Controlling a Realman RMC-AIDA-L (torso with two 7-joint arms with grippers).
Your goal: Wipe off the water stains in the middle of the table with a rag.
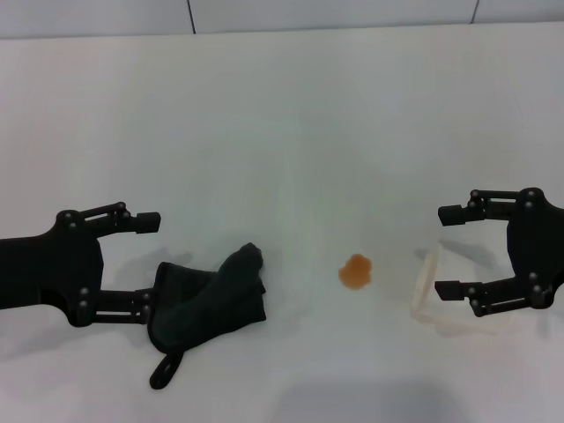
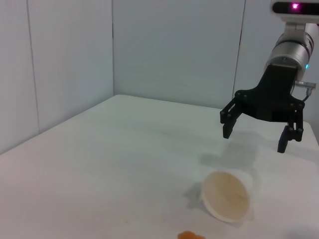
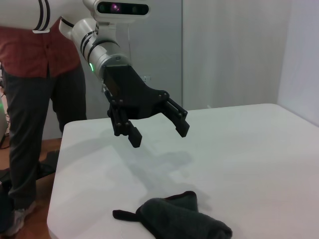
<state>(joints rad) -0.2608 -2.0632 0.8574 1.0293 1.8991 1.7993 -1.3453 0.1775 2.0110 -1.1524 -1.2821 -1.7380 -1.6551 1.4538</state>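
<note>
The dark green-black rag [image 1: 211, 295] lies crumpled on the white table [image 1: 282, 115], its black loop strap [image 1: 164, 370] toward the front edge. The small orange-brown water stain [image 1: 356, 270] sits to the right of it, apart from the rag; it also shows in the left wrist view [image 2: 188, 235]. My left gripper [image 1: 145, 263] is open and empty, hovering just left of the rag, its near finger by the rag's edge. The right wrist view shows this gripper [image 3: 159, 135] above the table behind the rag [image 3: 179, 219]. My right gripper [image 1: 447, 251] is open and empty right of the stain.
A white cup [image 1: 427, 282] lies on its side between the stain and my right gripper, also in the left wrist view [image 2: 227, 195] below that gripper [image 2: 254, 140]. A person in a red shirt [image 3: 35, 59] stands beyond the table's left edge. A tiled wall [image 1: 335, 13] runs behind.
</note>
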